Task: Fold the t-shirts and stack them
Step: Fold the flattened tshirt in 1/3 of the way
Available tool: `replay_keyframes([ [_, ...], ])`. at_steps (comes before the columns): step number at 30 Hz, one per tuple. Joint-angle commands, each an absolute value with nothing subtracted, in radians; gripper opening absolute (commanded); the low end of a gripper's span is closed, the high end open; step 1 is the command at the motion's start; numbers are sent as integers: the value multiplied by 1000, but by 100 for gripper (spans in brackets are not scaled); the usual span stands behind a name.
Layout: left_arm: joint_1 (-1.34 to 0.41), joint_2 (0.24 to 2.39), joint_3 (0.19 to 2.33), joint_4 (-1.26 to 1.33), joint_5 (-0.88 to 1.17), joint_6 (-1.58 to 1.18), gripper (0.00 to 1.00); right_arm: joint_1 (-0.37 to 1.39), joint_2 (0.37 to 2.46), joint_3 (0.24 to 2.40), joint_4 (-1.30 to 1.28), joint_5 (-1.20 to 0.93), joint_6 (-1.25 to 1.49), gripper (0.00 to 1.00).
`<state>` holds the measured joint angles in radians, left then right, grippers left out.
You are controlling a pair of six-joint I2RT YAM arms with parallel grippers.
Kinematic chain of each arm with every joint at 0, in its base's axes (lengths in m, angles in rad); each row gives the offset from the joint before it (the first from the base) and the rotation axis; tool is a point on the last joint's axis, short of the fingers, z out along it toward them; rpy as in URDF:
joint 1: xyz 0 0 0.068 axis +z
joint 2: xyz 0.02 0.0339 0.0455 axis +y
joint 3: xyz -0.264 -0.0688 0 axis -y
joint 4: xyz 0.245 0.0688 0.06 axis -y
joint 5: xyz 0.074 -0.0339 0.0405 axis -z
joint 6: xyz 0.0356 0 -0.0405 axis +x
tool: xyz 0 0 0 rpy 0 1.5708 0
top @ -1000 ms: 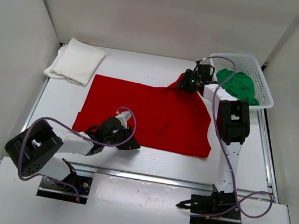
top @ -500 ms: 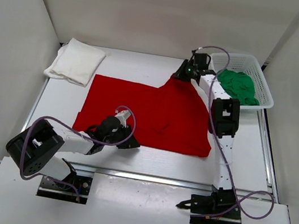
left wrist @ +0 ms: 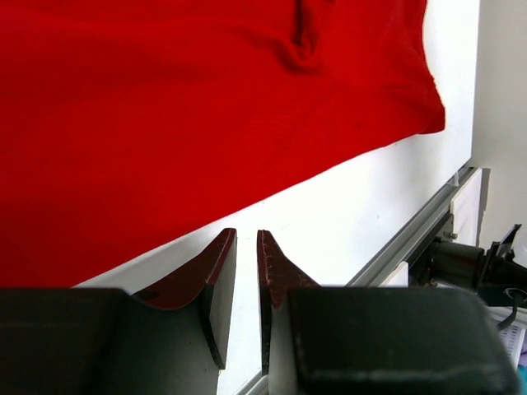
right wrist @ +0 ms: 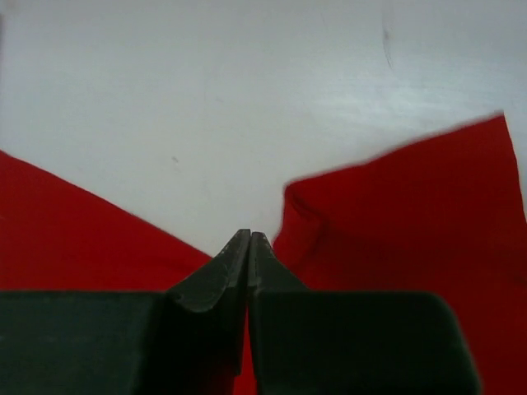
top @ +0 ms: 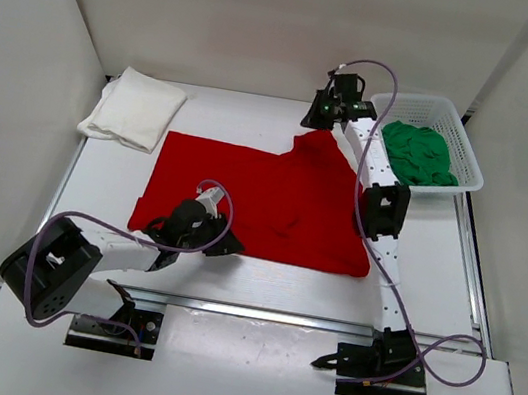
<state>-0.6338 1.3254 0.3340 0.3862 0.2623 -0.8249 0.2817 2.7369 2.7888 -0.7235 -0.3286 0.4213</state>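
Green shirt in the basket, red shirt spread on the table

The white basket at the back right holds the crumpled green shirt. The white shirt lies folded at the back left. The red shirt lies flat in the middle of the table. The right gripper is closed at the far sleeve, but I cannot tell if cloth is pinched. The left gripper rests at the near hem with a narrow gap, holding nothing. Since one second ago the right arm has reached farther back, its fingers have come together, and the sleeve tip lies farther back.
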Motion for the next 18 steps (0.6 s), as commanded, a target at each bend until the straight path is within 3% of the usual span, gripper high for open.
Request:
replay_keyframes([
  [1, -615, 1298, 362, 345, 253, -801, 28, 330, 2609, 2821, -966, -134, 266, 0],
  [5, -606, 1299, 388, 325, 270, -796, 27, 351, 2455, 2659, -1082, -49, 218, 0],
  [7, -574, 1278, 382, 315, 273, -802, 28, 385, 2259, 2457, -1034, 74, 167, 0],
  [10, -517, 1244, 353, 336, 273, -825, 27, 431, 1977, 1918, -846, 183, 138, 0],
  [13, -465, 1230, 339, 333, 288, -824, 26, 414, 1733, 1619, -651, 42, 182, 0],
  [16, -433, 1192, 312, 316, 293, -827, 27, 446, 1570, 1241, -456, -47, 215, 0],
  [18, -410, 1155, 298, 298, 290, -824, 27, 448, 1522, 1114, -358, -107, 276, 0],
])
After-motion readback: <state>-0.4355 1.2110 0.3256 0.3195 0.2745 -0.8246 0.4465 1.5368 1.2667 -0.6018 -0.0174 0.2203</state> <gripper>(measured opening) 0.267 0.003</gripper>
